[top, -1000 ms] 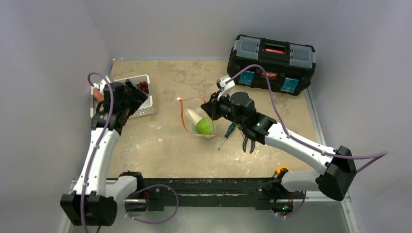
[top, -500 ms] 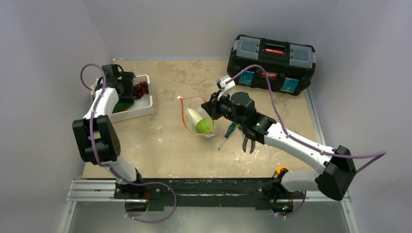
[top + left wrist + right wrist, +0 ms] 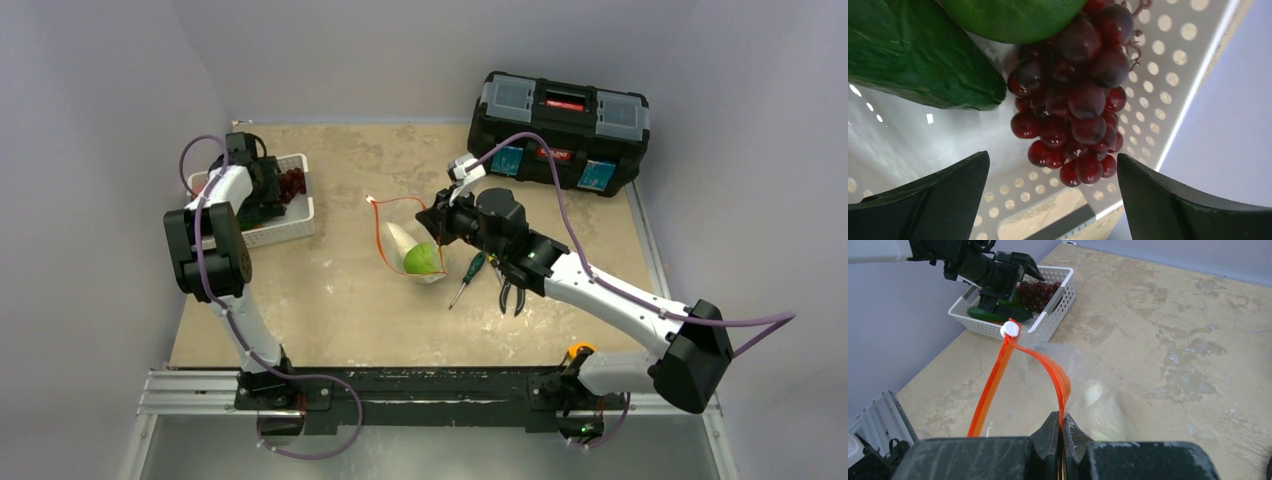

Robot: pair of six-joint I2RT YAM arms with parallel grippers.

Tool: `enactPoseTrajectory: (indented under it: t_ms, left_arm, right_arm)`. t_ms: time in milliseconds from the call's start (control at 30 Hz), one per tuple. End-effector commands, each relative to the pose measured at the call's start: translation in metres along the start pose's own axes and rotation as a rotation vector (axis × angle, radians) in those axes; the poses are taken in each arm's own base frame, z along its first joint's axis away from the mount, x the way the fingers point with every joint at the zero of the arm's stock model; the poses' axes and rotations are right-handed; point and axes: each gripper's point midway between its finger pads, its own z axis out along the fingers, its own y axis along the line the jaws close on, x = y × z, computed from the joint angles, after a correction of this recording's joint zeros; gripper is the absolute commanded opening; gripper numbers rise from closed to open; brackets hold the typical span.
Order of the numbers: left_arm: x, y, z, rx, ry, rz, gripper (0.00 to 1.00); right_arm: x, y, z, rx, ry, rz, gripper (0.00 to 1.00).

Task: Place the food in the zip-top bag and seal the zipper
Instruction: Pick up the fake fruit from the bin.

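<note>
From above, my right gripper (image 3: 437, 222) pinches the bag (image 3: 398, 240) so its mouth gapes toward the basket (image 3: 292, 226); a green fruit (image 3: 421, 260) lies inside. My left wrist shows my left gripper (image 3: 1053, 200) spread wide over the grapes (image 3: 1073, 100), beside the cucumber (image 3: 918, 65). My right wrist shows the jaws clamped on the zipper (image 3: 1048, 367).

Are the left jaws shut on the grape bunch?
No, the left gripper is open, jaws wide apart, neither touching the grape bunch.
</note>
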Motion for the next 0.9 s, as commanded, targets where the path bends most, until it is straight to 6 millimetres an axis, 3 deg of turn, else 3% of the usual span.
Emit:
enactPoseTrajectory:
  t_ms: [0,167,333,400,500,567,733,867]
  left_arm:
    - [-0.004,-0.003,0.003,-0.003,-0.045,-0.043,0.96]
    - [0.0,-0.011,0.022,0.086,-0.029,-0.091,0.77]
    - [-0.001,-0.022,0.034,0.166,-0.042,-0.073,0.77]
    - [-0.001,-0.026,0.035,0.203,-0.042,-0.072,0.72]
    - [0.0,-0.034,0.033,0.278,-0.031,-0.08,0.29]
    - [0.002,-0.044,0.023,0.338,-0.013,-0.074,0.15]
    - [-0.001,-0.05,-0.023,0.434,-0.023,0.002,0.01]
    - [-0.008,-0.032,-0.055,0.464,-0.051,0.064,0.0]
  right_arm:
    - [-0.027,0.008,-0.004,-0.03,-0.07,-0.006,0.0]
    - [-0.029,0.01,-0.004,-0.034,-0.07,-0.002,0.0]
    - [-0.032,0.011,-0.007,-0.037,-0.077,0.01,0.0]
    - [-0.032,0.012,-0.009,-0.04,-0.078,0.016,0.0]
    - [-0.032,0.012,-0.01,-0.041,-0.076,0.016,0.0]
    - [-0.032,0.012,-0.012,-0.042,-0.079,0.018,0.0]
    - [-0.034,0.013,-0.016,-0.046,-0.09,0.031,0.0]
    - [-0.033,0.015,-0.016,-0.057,-0.087,0.033,0.0]
